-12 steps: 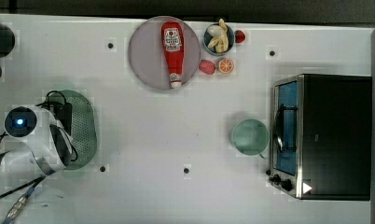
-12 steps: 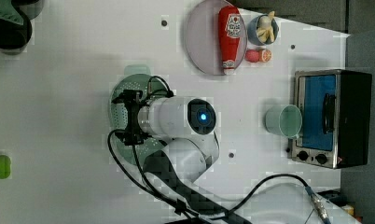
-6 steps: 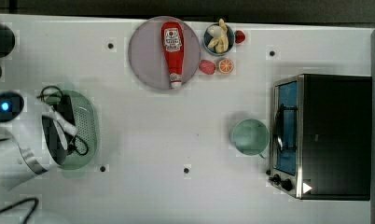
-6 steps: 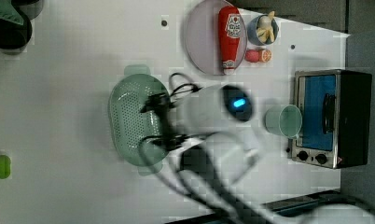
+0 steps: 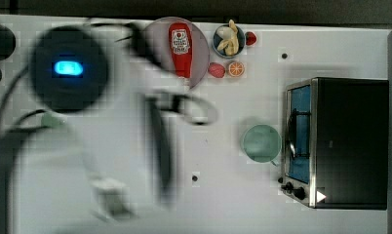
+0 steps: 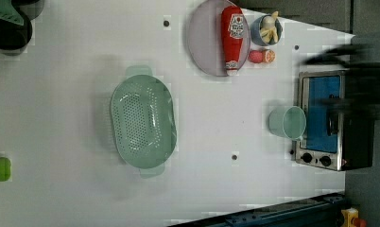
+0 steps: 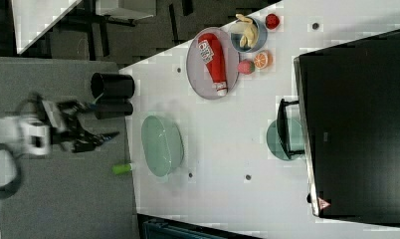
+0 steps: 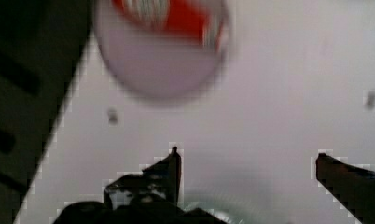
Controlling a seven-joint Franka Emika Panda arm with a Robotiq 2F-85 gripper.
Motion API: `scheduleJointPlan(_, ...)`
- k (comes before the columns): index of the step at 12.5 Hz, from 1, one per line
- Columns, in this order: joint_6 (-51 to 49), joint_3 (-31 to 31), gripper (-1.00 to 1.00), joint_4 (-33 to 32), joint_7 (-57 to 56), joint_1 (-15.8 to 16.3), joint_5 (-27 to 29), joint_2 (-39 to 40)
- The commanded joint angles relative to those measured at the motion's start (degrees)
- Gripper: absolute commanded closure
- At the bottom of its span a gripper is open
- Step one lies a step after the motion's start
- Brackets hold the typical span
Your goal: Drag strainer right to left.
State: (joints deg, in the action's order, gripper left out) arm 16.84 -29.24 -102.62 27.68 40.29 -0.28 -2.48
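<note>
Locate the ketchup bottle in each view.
Top view: ketchup bottle, upper edge, left of centre.
Left view: bottle at top, right of centre.
Right view: bottle at top, near centre.
Wrist view: red blur of the bottle, cut off.
Shared landmark: the grey-lilac plate beneath it.

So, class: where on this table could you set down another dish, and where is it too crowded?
Left view: bare table left of the strainer, and between strainer and cup. Crowded around the plate, ketchup bottle and fruit bowl.

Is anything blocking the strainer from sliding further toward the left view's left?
Nothing visible. The strainer has bare table on the left view's left; the green object and dark items sit off that line.
</note>
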Motion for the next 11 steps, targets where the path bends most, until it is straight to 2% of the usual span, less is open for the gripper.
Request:
scheduleJointPlan(1,-8.19,-6.87,-1.00,-1.73,-20.76,-3.82,-3.87,-5.09)
scheduleJointPlan(4,-11.06,-11.24,-1.00,-2.74,-24.78,-4.05,-5.25,-9.47)
scheduleJointPlan(11,-11.18,-11.52,-1.00,-3.78,-24.78,-3.90,-5.22,-7.76)
